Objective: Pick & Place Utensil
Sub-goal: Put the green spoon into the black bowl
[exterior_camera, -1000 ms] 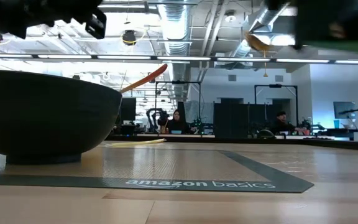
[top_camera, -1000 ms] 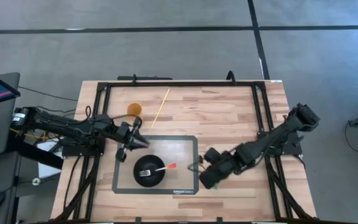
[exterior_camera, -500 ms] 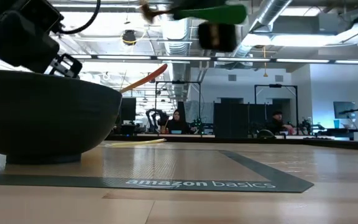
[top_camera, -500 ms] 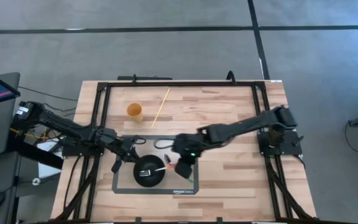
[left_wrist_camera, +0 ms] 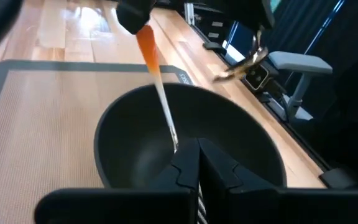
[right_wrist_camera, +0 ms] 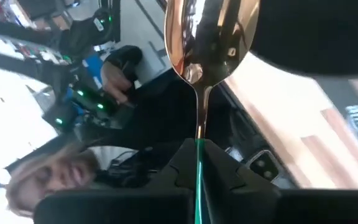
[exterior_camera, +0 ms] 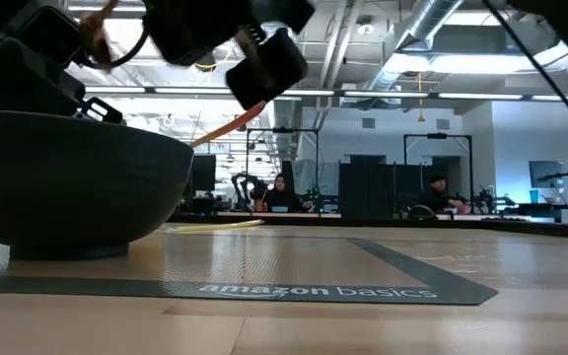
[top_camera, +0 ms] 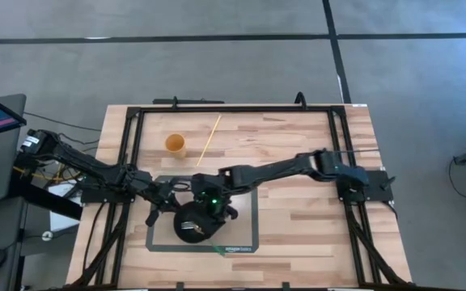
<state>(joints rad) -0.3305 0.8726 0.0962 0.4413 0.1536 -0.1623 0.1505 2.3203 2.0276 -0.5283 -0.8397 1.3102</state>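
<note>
A black bowl (top_camera: 186, 228) stands on a grey mat (top_camera: 245, 190). A fork (left_wrist_camera: 157, 84) with an orange handle leans inside it, tines down on the bowl's floor and handle (exterior_camera: 227, 126) resting over the rim. My right gripper (right_wrist_camera: 197, 146) reaches across the table and hangs over the bowl (top_camera: 209, 208), shut on a gold spoon (right_wrist_camera: 213, 31) that has a green handle. My left gripper (left_wrist_camera: 194, 163) is shut at the bowl's left rim (top_camera: 172, 200). In the high view the right gripper hides the fork's handle. My right gripper pinches the spoon by its thin handle (right_wrist_camera: 198, 134) between its two fingers. The spoon sticks out forward along the fingers, bowl end farthest out, lifted clear above the black bowl. My left gripper's shut fingertips (left_wrist_camera: 188, 165) stand right at the bowl's rim; whether they touch it, I cannot tell.
An orange cup (top_camera: 175, 144) and a thin wooden stick (top_camera: 209, 137) lie on the far part of the table. A black frame (top_camera: 136, 145) runs round the tabletop. Bare wood lies right of the mat (top_camera: 306, 218).
My right gripper has swept from the mat's right edge toward the table's left, carrying the spoon, and now hangs over the bowl. My left gripper has sunk toward the bowl's left rim. The bowl and fork have stayed where they were.
</note>
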